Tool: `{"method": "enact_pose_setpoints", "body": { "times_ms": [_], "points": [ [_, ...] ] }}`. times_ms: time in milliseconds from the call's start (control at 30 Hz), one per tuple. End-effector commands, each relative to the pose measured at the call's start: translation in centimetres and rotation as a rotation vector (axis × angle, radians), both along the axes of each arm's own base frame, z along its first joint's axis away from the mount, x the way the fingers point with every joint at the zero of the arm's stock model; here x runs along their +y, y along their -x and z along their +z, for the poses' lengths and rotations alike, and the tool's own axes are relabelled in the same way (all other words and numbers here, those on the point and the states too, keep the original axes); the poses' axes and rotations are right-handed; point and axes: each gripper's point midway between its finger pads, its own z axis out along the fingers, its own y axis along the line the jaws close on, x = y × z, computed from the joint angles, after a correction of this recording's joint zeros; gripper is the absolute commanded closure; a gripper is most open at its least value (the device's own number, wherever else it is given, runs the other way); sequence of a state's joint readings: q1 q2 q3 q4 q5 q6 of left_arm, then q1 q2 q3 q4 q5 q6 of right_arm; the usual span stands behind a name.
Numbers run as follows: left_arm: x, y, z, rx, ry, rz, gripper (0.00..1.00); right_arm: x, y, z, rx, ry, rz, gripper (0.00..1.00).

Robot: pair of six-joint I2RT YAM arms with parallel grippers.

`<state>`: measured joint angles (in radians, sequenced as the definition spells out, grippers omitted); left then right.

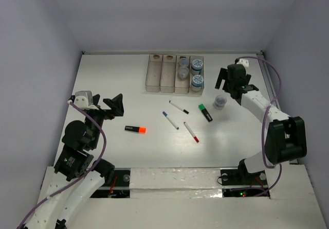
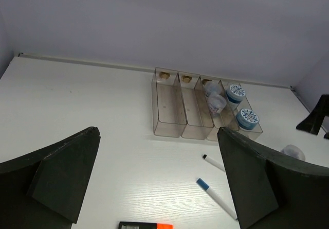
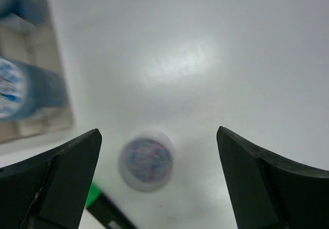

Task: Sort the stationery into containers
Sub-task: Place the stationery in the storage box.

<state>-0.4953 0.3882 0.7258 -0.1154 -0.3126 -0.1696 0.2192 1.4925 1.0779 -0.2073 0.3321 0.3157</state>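
- Right wrist view: the right fingers (image 3: 61, 177) gape wide, empty, above the loose roll (image 3: 145, 160), near-right of the bins (image 1: 153, 77) (probably lined up to grab it).
- The left fingers (image 2: 56, 177) are wide open, empty.

Overhead plus two wrists; common bins (image 1: 153, 77)

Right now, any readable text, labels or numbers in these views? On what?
No text can be read.
Blue-white print on the binned rolls: too small to read.
Top of the loose roll: blurred.
Body of the orange-tipped highlighter: no legible marking.
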Motion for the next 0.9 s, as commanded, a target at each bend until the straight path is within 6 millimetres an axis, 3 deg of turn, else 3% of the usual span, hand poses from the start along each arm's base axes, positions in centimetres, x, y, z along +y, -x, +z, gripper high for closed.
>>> {"method": "enact_pose_setpoints", "body": {
  "times_ms": [0, 67, 333, 467, 567, 700, 800, 867],
  "points": [
    [-0.3, 0.3, 1.2, -0.049, 0.031, -0.027, 0.01, -1.2, 2.9, -4.9, 0.137, 0.026, -0.058, 0.00],
    [-0.4, 0.4, 1.3, -0.053, 0.034, -0.031, 0.01, -1.7, 3.5, -5.9, 0.159, 0.023, -0.070, 0.00],
    [-0.5, 0.6, 1.5, -0.063, 0.039, -0.042, 0.01, 0.6, 2.9, -8.1, 0.197, -0.058, 0.017, 0.01],
    [-0.4, 0.6, 1.5, -0.062, 0.038, -0.039, 0.01, 0.7, 2.5, -8.9, 0.219, -0.055, 0.019, 0.06],
    [-0.4, 0.5, 1.4, -0.059, 0.037, -0.036, 0.01, 0.5, 2.5, -9.0, 0.218, -0.051, 0.006, 0.17],
    [-0.6, 0.4, 1.3, -0.054, 0.033, -0.041, 0.01, 0.3, 2.3, -7.3, 0.176, -0.043, 0.003, 0.50],
    [-0.6, 0.3, 1.3, -0.053, 0.031, -0.039, 0.01, 1.4, 2.2, -4.9, 0.134, 0.000, 0.031, 0.56],
    [-0.6, 0.2, 1.2, -0.049, 0.029, -0.037, 0.01, 4.4, 1.9, -2.4, 0.094, 0.029, 0.105, 0.57]
  ]
}}
